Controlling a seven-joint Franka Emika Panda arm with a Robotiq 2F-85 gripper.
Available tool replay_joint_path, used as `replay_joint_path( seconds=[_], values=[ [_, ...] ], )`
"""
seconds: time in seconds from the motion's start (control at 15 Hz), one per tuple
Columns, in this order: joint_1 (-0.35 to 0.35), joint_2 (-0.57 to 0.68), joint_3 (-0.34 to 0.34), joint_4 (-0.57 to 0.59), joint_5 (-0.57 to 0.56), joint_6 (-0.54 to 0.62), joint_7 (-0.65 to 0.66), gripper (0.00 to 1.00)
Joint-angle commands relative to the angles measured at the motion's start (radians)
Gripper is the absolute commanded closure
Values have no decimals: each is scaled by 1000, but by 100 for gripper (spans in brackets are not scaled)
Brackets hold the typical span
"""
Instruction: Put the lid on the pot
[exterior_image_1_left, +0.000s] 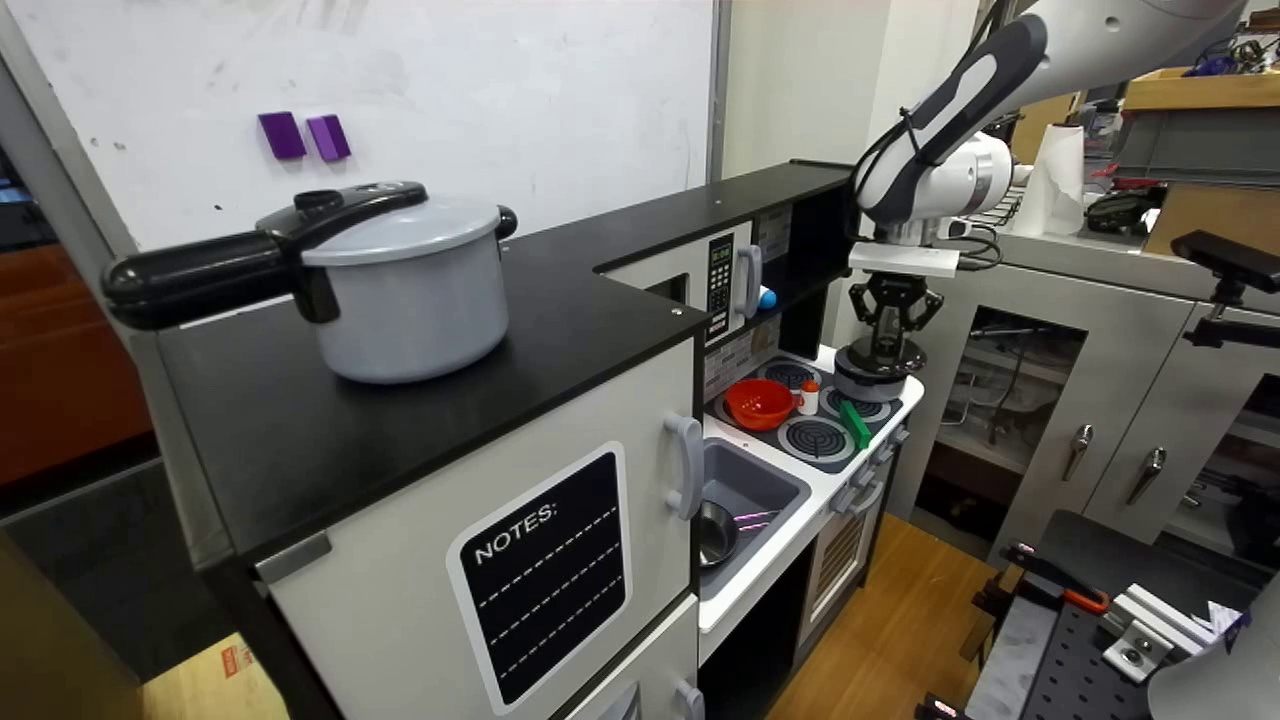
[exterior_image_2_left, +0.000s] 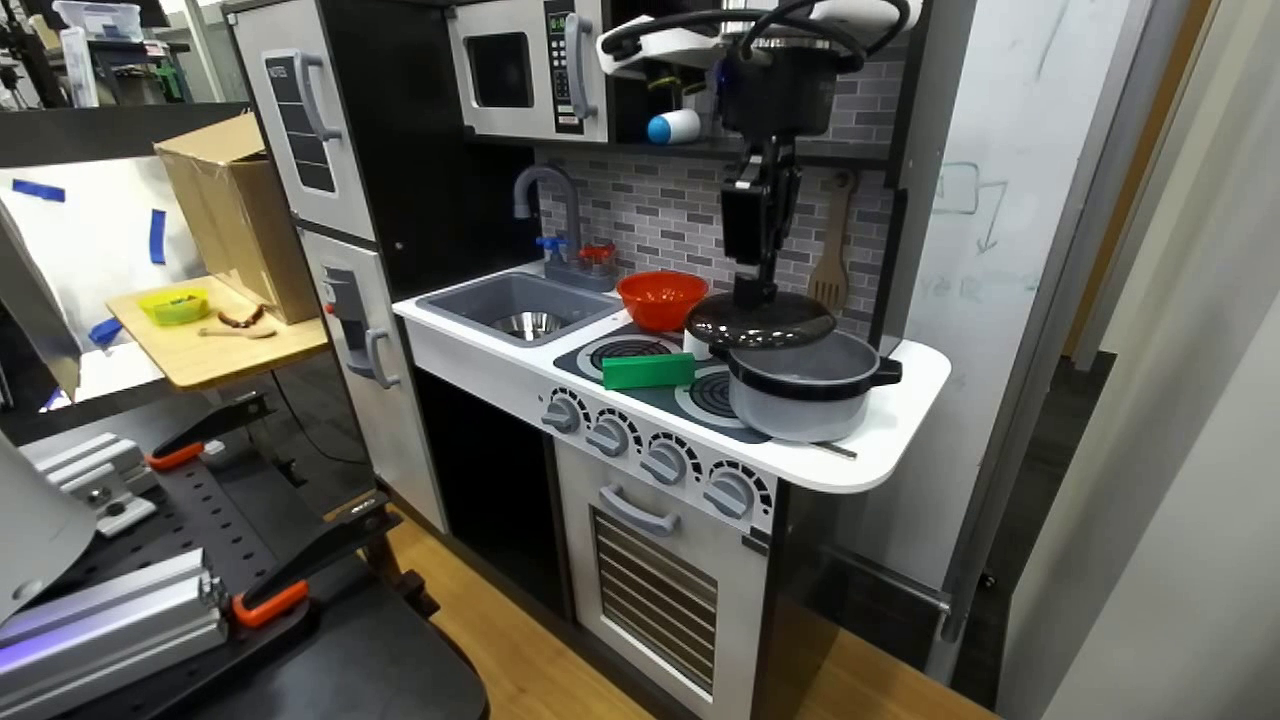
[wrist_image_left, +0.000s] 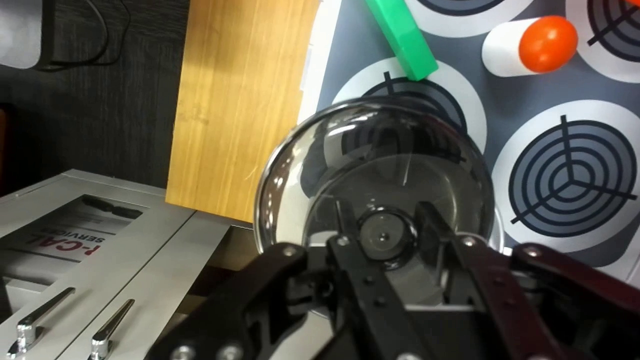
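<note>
Slightly off-centre, a dark, shiny, see-through round lid (exterior_image_2_left: 762, 325) hangs from a black two-fingered claw (exterior_image_2_left: 755, 292) in an exterior view, above a black-rimmed, light-grey round pot (exterior_image_2_left: 798, 412). The pot stands on the white worktop (exterior_image_2_left: 920, 385); the lid overhangs it toward a green rectangular block (exterior_image_2_left: 648, 372), leaving the opposite side uncovered. Lowered like this, it would probably catch on the rim (exterior_image_2_left: 802, 388) and tip, or shove the pot toward the worktop's rounded end.

In an exterior view, the lid (exterior_image_1_left: 892, 362) appears close over the pot (exterior_image_1_left: 862, 388); whether they touch cannot be told.

In the wrist view, the fingers (wrist_image_left: 434, 221) appear clamped on the lid's round knob (wrist_image_left: 384, 235). A weak pinch there could let the lid swivel or drop short of its seat. Seen through that tinted surface, the pot's rim is hard to make out, so judging alignment from above is likely to mislead.
</note>
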Motion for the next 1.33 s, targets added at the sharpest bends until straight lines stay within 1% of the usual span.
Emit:
replay_joint_path(
  seconds=[0.0, 0.8, 1.27],
  values=[
    [-9, 19, 0, 12, 19, 19, 15, 92],
    [-16, 41, 8, 38, 45, 36, -1, 92],
    [-16, 88, 7, 99, 53, 36, -1, 92]
  ],
)
